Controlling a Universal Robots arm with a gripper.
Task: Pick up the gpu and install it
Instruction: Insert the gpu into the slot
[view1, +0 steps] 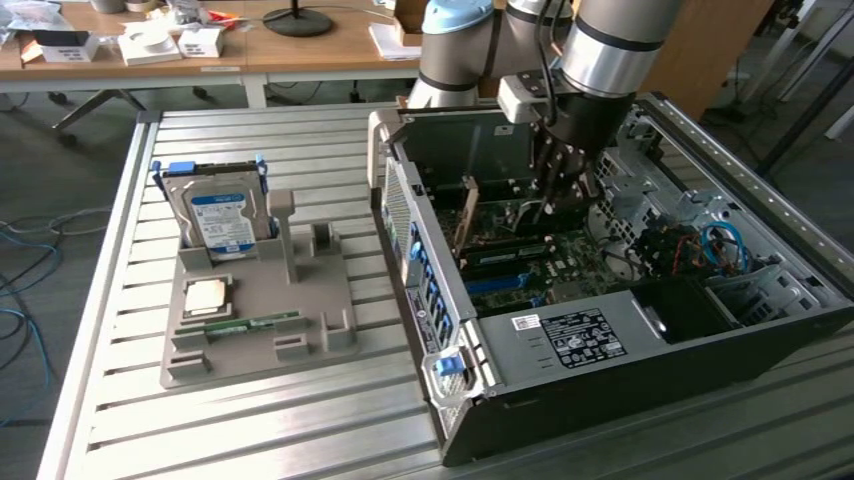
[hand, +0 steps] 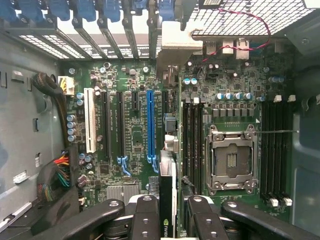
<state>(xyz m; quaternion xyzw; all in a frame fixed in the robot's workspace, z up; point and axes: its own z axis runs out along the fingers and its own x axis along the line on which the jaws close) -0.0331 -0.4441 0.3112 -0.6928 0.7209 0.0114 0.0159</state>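
**GPU Held Over the Motherboard, Beside the Blue Slot**

We find the tool (hand: 171, 224) clenched on the gpu (hand: 167, 192). The fingers (hand: 146, 215) bracket the card, which we see edge-on with its logo strip between them. The card hangs directly under the tool, inside the open computer case (view1: 667, 330) and above the motherboard (hand: 130, 145). Its long axis runs parallel to the blue expansion slot (hand: 150, 125). We judge that the card's edge sits just beside that slot, between it and the memory slots (hand: 192, 145), rather than over it. The card is not yet seated. Beyond the memory slots lies the CPU socket (hand: 232, 160). Farther out, on the bench (view1: 267, 440), the grey fixture tray (view1: 327, 345) carries the hard drive (view1: 220, 220) and a memory stick (view1: 247, 325).
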